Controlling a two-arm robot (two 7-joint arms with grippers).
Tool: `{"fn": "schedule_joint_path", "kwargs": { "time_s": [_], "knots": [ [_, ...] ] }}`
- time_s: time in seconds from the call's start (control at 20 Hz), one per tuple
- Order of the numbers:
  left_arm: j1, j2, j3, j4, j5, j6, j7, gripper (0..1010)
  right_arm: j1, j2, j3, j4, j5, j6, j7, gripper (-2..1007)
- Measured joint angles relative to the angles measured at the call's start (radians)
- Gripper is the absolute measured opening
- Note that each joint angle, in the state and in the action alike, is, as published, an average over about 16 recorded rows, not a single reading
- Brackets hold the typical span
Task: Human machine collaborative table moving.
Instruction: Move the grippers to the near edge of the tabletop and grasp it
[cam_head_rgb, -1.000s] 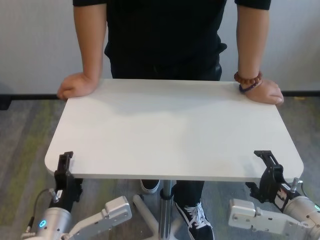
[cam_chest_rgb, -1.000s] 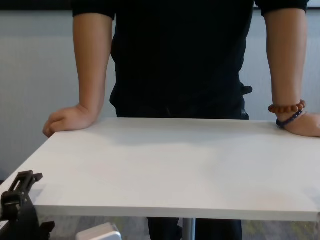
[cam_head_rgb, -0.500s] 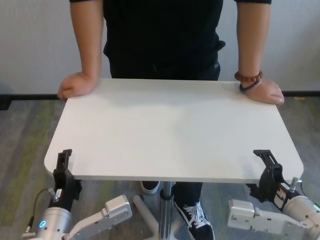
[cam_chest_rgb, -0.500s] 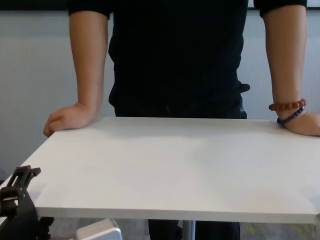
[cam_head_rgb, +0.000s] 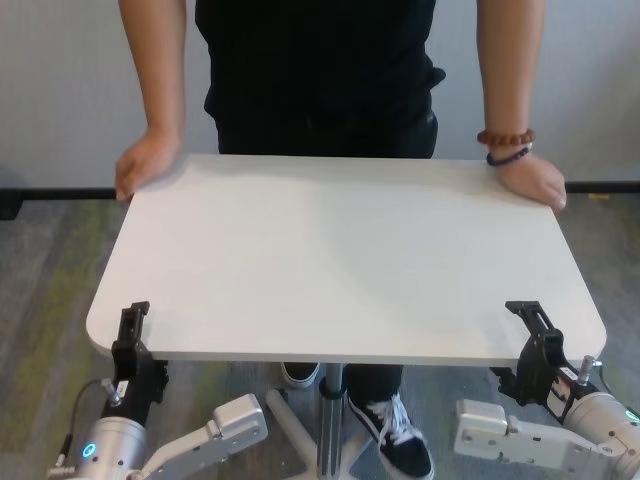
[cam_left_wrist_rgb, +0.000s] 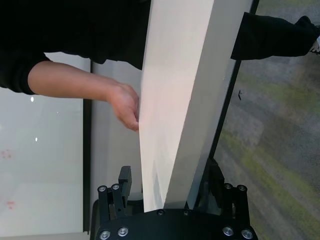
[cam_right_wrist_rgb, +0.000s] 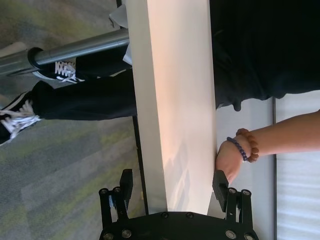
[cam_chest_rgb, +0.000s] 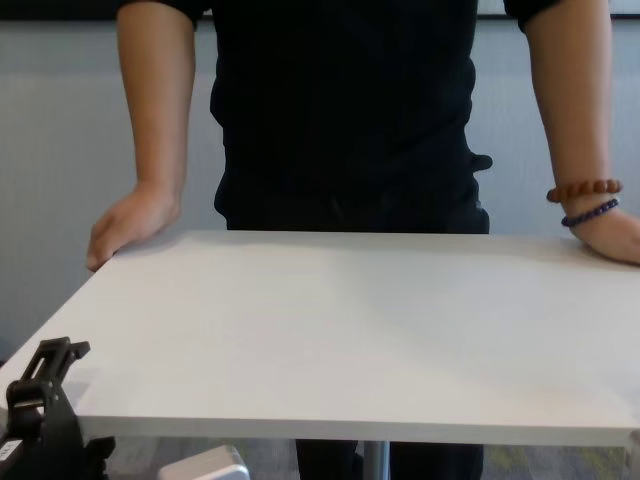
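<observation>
We share the table (cam_head_rgb: 340, 260) with the human (cam_head_rgb: 320, 70), who grips its far corners while our open grippers straddle the near ones, not yet holding them. Our left gripper (cam_head_rgb: 131, 335) straddles the near-left corner, jaws apart around the thin edge. Our right gripper (cam_head_rgb: 533, 335) does likewise at the near-right corner.

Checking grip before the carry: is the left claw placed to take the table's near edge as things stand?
Probably yes. The left claw sits at the table near-left corner, and the wrist view shows the edge already between its open fingers. Nothing blocks it; the person's hand is at the far corner.
</observation>
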Motion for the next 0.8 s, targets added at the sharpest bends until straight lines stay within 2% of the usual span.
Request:
{"fn": "schedule_joint_path", "kwargs": {
  "time_s": [0.5,0.8],
  "knots": [
    [-0.001,-0.024,-0.011,0.018,0.019,-0.017,-0.007,1000,-0.002,-0.018,0.009,0.016,-0.034,-0.003,0.003,1001],
    [-0.005,-0.039,-0.018,0.031,0.028,-0.028,-0.016,1000,0.004,-0.032,0.005,0.035,-0.072,-0.007,-0.004,1001]
  ]
}}
